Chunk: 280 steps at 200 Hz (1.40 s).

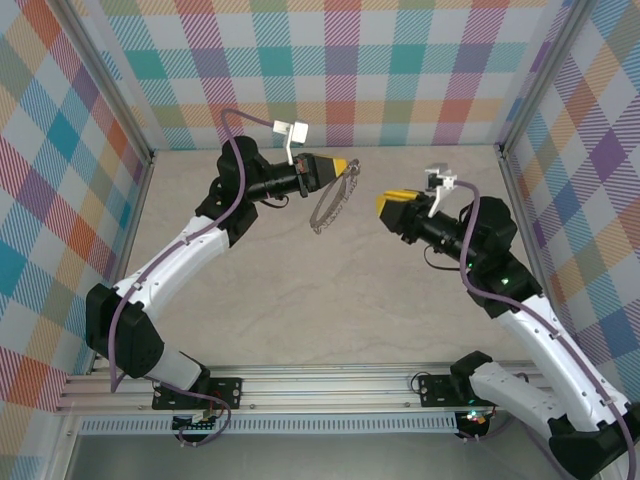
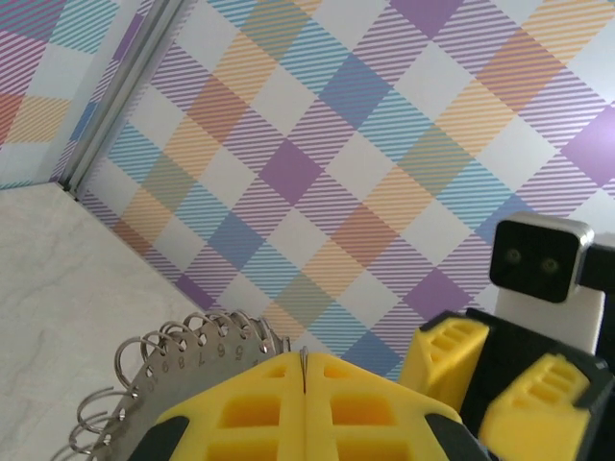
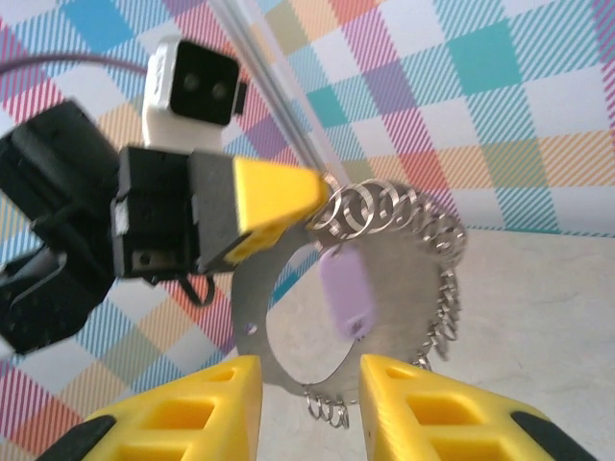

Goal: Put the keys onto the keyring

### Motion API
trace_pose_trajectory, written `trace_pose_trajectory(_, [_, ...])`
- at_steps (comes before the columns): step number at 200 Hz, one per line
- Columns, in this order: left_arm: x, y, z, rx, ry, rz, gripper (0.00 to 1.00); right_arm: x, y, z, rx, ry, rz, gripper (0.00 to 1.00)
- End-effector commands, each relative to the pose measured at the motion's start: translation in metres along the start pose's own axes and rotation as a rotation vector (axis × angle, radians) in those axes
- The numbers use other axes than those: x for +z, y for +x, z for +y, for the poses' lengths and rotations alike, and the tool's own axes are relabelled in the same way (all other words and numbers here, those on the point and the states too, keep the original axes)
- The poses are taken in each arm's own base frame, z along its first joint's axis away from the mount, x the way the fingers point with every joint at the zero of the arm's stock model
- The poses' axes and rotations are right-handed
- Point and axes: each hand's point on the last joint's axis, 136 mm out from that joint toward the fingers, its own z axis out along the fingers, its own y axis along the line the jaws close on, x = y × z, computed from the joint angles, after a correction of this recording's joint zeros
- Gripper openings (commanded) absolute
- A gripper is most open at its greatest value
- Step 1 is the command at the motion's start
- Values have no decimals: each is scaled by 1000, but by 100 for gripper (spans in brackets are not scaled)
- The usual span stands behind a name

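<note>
The keyring (image 3: 252,317) is a flat silver ring plate with small wire loops along its edge. It hangs upright from my left gripper (image 1: 347,165), which is shut on its top edge, with the thin plate pinched between the yellow pads (image 2: 304,370). The lilac-headed key (image 3: 346,292) dangles from the loops at the top of the keyring (image 1: 332,205), and no finger touches it. My right gripper (image 3: 300,389) is open just in front of the ring, one finger on each side below the key. In the top view my right gripper (image 1: 385,205) sits just right of the ring.
Both grippers are raised above the beige tabletop (image 1: 300,290), near the back checkered wall (image 1: 400,80). Checkered side walls stand left and right. An aluminium rail (image 1: 330,385) runs along the near edge by the arm bases.
</note>
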Motion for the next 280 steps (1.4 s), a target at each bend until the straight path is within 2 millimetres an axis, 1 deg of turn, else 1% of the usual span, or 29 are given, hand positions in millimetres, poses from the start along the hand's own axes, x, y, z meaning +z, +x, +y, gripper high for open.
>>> trace_pose_trajectory(1, [-7, -19, -28, 42, 59, -75, 0, 17, -16, -5, 54, -3, -23, 29])
trace_pose_trajectory(15, [-7, -18, -27, 39, 52, -80, 0, 30, -20, -5, 71, -25, -17, 27])
trace_pose_trajectory(34, [-7, -17, -25, 33, 49, -88, 0, 48, -19, -8, 103, -49, 0, 25])
trace_pose_trajectory(57, [-7, -16, -22, 28, 42, -91, 0, 66, -11, -9, 152, -98, 33, 22])
trace_pose_trajectory(70, [-6, -17, -20, 27, 37, -95, 0, 73, -4, -3, 172, -138, 54, 19])
trace_pose_trajectory(85, [-6, -17, -18, 26, 29, -99, 0, 73, 7, 7, 166, -155, 73, 19])
trace_pose_trajectory(102, [-4, -16, -14, 24, 18, -99, 0, 67, 18, 15, 164, -166, 87, 19])
trace_pose_trajectory(138, [0, -14, -8, 18, 15, -88, 0, 47, 28, 10, 135, -120, 85, 20])
trace_pose_trajectory(155, [0, -13, -8, 22, 15, -79, 0, 34, 21, 1, 110, -64, 47, 21])
trace_pose_trajectory(176, [1, -9, -7, 28, 14, -62, 0, 25, 1, -6, 120, -52, -7, 22])
trace_pose_trajectory(186, [2, -8, -7, 33, 18, -51, 0, 25, -9, -7, 126, -59, -17, 23])
trace_pose_trajectory(200, [2, -6, -7, 38, 20, -43, 0, 27, -21, -5, 138, -89, -35, 27])
trace_pose_trajectory(216, [3, -5, -5, 28, 16, -46, 0, 33, -31, -8, 169, -114, -46, 32])
trace_pose_trajectory(234, [3, -8, 0, 0, -1, -68, 0, 42, -34, -10, 222, -162, -49, 35])
trace_pose_trajectory(246, [2, -11, -1, -11, -3, -88, 0, 47, -33, -10, 245, -192, -49, 36])
trace_pose_trajectory(280, [3, -14, -5, -21, -5, -106, 0, 58, -25, -12, 304, -248, -41, 38])
